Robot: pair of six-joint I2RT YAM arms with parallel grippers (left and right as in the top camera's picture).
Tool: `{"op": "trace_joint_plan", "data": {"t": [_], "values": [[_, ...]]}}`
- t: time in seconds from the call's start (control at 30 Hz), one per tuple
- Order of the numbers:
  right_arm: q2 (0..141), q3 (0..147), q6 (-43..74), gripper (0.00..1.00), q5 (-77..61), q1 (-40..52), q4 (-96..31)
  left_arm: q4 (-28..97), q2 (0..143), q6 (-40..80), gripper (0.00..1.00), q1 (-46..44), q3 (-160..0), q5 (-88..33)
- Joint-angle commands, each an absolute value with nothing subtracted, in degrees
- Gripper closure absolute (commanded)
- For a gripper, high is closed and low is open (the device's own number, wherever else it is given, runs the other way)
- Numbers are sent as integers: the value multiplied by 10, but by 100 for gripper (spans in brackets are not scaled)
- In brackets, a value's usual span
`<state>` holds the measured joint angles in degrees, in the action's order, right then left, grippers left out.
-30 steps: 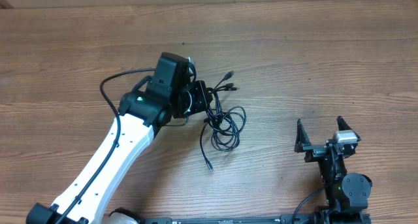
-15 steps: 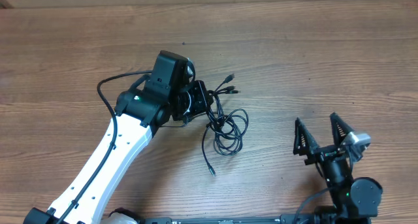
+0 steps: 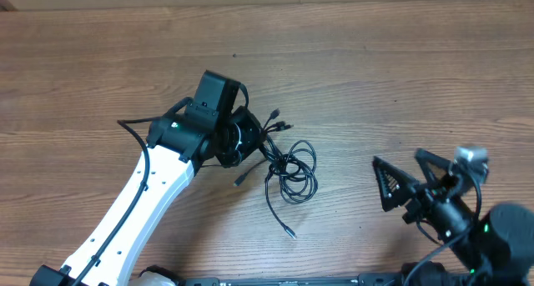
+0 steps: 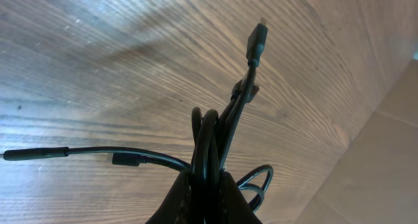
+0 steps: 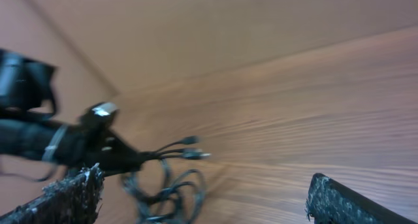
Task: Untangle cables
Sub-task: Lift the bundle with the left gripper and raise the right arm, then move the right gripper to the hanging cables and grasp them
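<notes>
Cables (image 3: pixel 288 165) sit pinched in the closed left claw (image 4: pixel 208 198); right claw (image 3: pixel 400 165) gapes wide, well apart.

- so the left arm (image 3: pixel 142 198) comes in from the bottom-left corner, white forearm slanting up and to the right, ending in a chunky black wrist (image 3: pixel 213 102) about mid-bench (image 3: pixel 375 69)
- the left gripper (image 3: pixel 254 140) points right and slightly down, jaws pinched tight on the cables (image 3: pixel 292 169); on the wrist cam the cords are squeezed right between its fingers (image 4: pixel 176 208)
- the right arm (image 3: pixel 492 244) sits low in the bottom-right corner, all black, aimed left toward the middle
- the right gripper (image 3: pixel 399 165) has its jaws spread wide apart; on its own cam the fingertips (image 5: pixel 72 198) sit way out in the two bottom corners
</notes>
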<state>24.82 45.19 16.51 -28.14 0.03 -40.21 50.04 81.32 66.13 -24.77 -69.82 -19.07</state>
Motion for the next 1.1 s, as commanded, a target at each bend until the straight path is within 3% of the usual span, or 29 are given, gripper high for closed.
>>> {"op": "trace_joint_plan", "data": {"t": [0.0, 0.17, 0.63, 1.07], "values": [[289, 470, 168, 0, -429, -1, -378, 510, 801, 682, 96, -250, -714, -190], [339, 470, 168, 0, -550, -1, -321, 529, 801, 682, 96, -251, -714, -190], [535, 470, 230, 0, -535, 8, -335, 534, 801, 666, 96, -251, -714, -138], [668, 470, 217, 0, -429, 173, -277, 539, 801, 578, 96, -251, -714, -96]]}}
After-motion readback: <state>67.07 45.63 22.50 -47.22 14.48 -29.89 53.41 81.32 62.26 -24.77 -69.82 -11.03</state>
